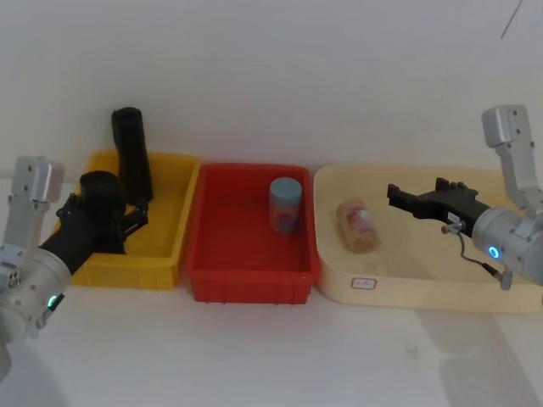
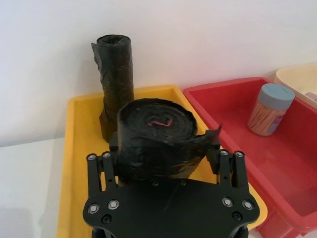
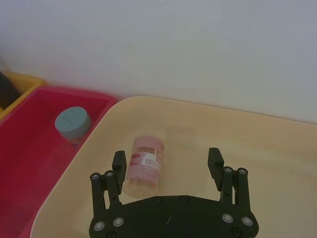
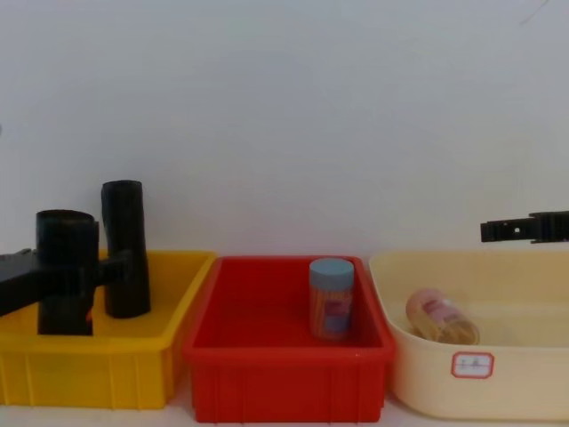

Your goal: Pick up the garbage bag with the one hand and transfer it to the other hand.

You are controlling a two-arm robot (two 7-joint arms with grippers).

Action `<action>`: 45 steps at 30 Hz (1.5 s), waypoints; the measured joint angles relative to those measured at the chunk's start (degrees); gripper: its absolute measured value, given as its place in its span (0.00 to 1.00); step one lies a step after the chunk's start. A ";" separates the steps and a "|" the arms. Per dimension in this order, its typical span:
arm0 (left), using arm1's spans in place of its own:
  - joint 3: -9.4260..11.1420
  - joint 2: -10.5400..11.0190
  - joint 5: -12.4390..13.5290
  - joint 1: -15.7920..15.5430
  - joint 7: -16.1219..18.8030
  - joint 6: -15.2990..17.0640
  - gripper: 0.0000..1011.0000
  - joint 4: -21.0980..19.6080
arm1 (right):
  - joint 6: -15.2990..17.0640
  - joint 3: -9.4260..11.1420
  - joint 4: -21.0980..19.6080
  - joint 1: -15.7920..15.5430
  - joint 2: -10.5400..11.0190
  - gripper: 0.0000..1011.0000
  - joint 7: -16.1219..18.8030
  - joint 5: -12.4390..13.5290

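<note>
Left gripper (image 2: 164, 148), the flat black two-finger one on the green-lit silver arm, is open around the garbage bag (image 2: 156, 134), one finger on each side of the roll. In the lower left of the head view the bag stands roughly upright over the front part of the yellow bin (image 1: 161, 254). Whether its base touches the bin floor cannot be told. The bag is a matte black cylinder of crinkled film, wound in a tight spiral with a red fleck at its core and a loose flap sticking out on one side. Just behind it, near the bin's back wall, a second black roll (image 2: 116, 74) stands upright, wrinkled and plain. At mid-frame a smooth red bin (image 1: 246, 284) holds an upright jar (image 1: 285, 205) with a pale blue lid. To the right, the blue-lit right gripper (image 3: 167, 158) hangs with its fingers wide apart over the rounded cream tub (image 1: 407, 292). A clear jar (image 1: 359, 225) lies on its side in the tub.
</note>
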 joint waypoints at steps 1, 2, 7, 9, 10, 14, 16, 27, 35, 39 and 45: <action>0.01 -0.02 0.01 -0.03 0.00 -0.01 0.95 0.07 | 0.00 0.00 0.00 0.00 0.00 0.99 0.00 0.00; 0.03 -0.05 0.04 -0.07 0.00 -0.04 0.93 0.16 | 0.00 0.00 0.00 0.00 0.00 0.99 0.00 0.00; 0.07 -0.13 0.11 -0.21 0.00 -0.13 0.81 0.39 | 0.00 0.00 0.00 0.00 0.00 0.99 0.00 0.00; 0.08 -0.16 0.12 -0.24 0.01 -0.15 0.76 0.48 | 0.00 0.00 0.00 0.00 0.00 0.99 0.00 0.00; 0.09 -0.17 0.13 -0.26 0.01 -0.15 0.74 0.51 | 0.00 0.00 0.00 0.00 0.00 0.99 0.00 0.00; 0.13 -0.21 0.17 -0.33 0.01 -0.19 0.63 0.64 | 0.00 0.00 0.00 0.00 0.00 0.99 0.00 0.00; 0.13 -0.22 0.18 -0.35 0.01 -0.20 0.58 0.67 | 0.00 0.00 0.00 0.00 0.00 0.99 0.00 0.00; 0.16 -0.27 0.22 -0.41 0.01 -0.28 0.51 0.80 | 0.00 0.00 0.00 0.00 0.00 0.99 0.00 0.00; 0.16 -0.30 0.23 -0.45 0.01 -0.28 0.49 0.85 | 0.00 0.00 0.00 0.00 0.00 0.99 0.00 0.00; 0.16 -0.30 0.23 -0.47 0.01 -0.28 0.49 0.88 | 0.00 0.00 0.01 -0.01 0.00 0.99 0.00 0.00; 0.16 -0.30 0.22 -0.47 0.01 -0.28 0.49 0.90 | 0.00 0.00 0.00 0.00 0.00 0.99 0.00 0.00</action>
